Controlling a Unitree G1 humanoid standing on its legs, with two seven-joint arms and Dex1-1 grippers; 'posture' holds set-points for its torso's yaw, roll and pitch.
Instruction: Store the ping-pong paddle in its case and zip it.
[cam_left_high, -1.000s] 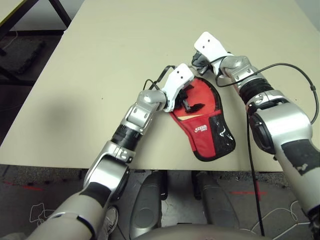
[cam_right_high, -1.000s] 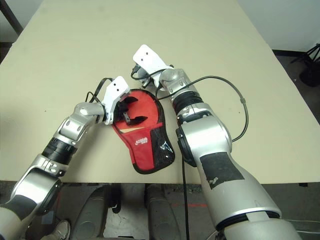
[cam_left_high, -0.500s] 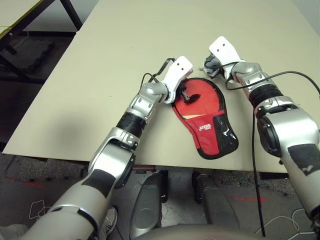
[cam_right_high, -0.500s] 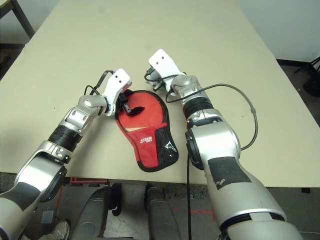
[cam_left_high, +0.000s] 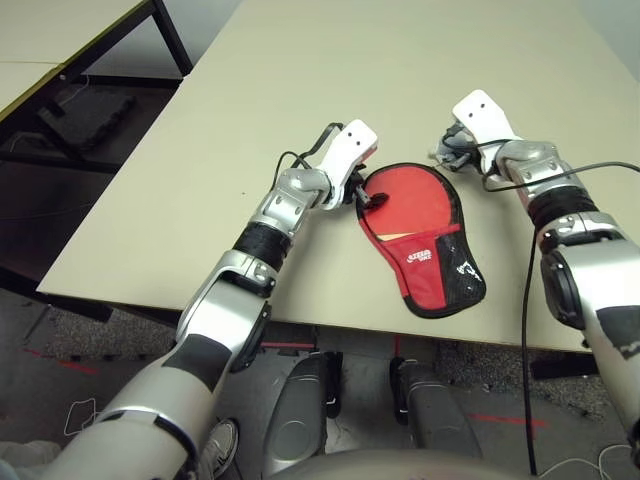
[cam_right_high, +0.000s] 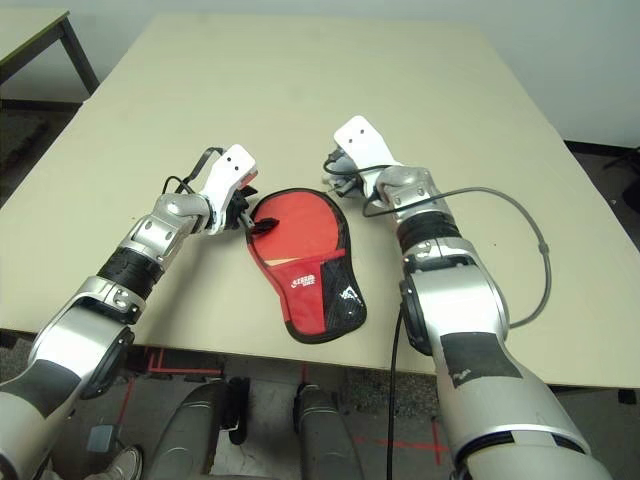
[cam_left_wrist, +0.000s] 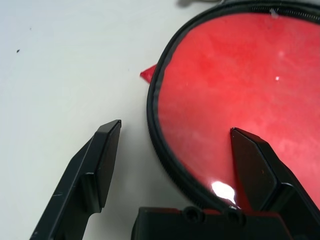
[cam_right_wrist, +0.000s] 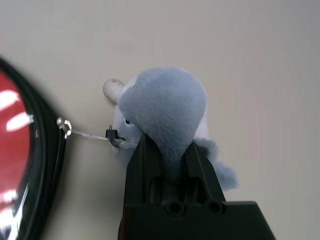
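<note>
My R jaws (cam_right_wrist: 167, 172) are closed on a grey plush toy (cam_right_wrist: 165, 107), cord running to the zip of the red case (cam_left_high: 425, 270). L jaws (cam_left_wrist: 175, 172) wide open, one finger over the case's round end, other over bare desk (cam_right_high: 180, 110). Both forearms reach fwd, either side of the case, flat on desk nr the front edge. Black cable (cam_right_high: 392, 400) hangs by R arm.

A pale table (cam_left_high: 300, 80) stands near another desk (cam_left_high: 28, 48) — red floor marks (cam_left_high: 500, 419) and a shoe (cam_left_high: 224, 440) lie below.
</note>
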